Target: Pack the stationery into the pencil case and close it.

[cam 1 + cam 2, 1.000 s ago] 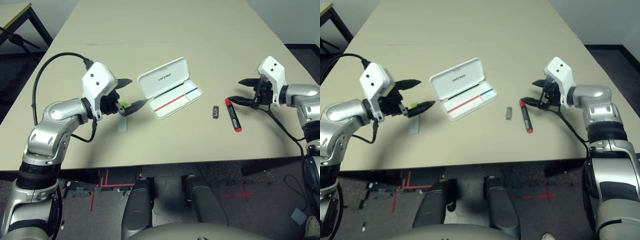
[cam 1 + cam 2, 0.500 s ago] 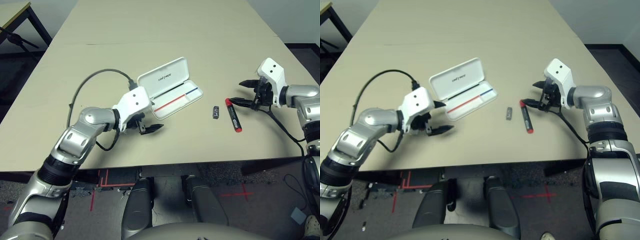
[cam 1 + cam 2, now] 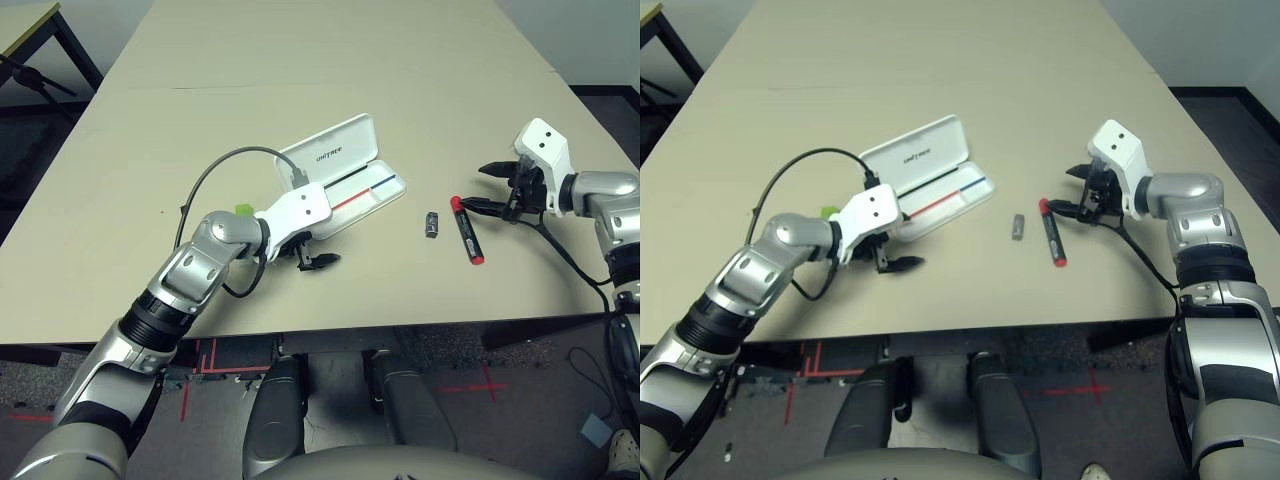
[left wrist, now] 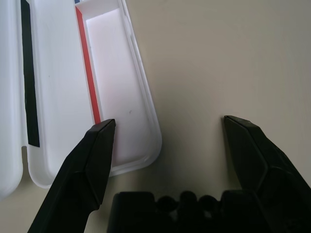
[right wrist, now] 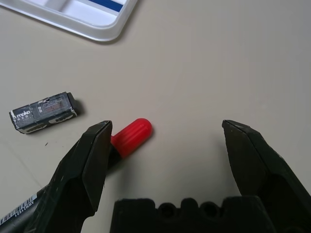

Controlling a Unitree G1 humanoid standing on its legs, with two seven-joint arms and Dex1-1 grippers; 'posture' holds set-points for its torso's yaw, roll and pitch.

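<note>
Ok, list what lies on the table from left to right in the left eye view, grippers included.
Green end of the pale bar → left gripper → pencil case → small dark grey piece → red marker → right gripper.

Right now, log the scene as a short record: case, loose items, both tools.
pencil case: open, tray empty
red marker: on table, right of case
small dark piece: on table, between case and marker
green-ended bar: mostly hidden behind left arm
left tool: open, empty, at case's near end
right tool: open, empty, by marker's end
</note>
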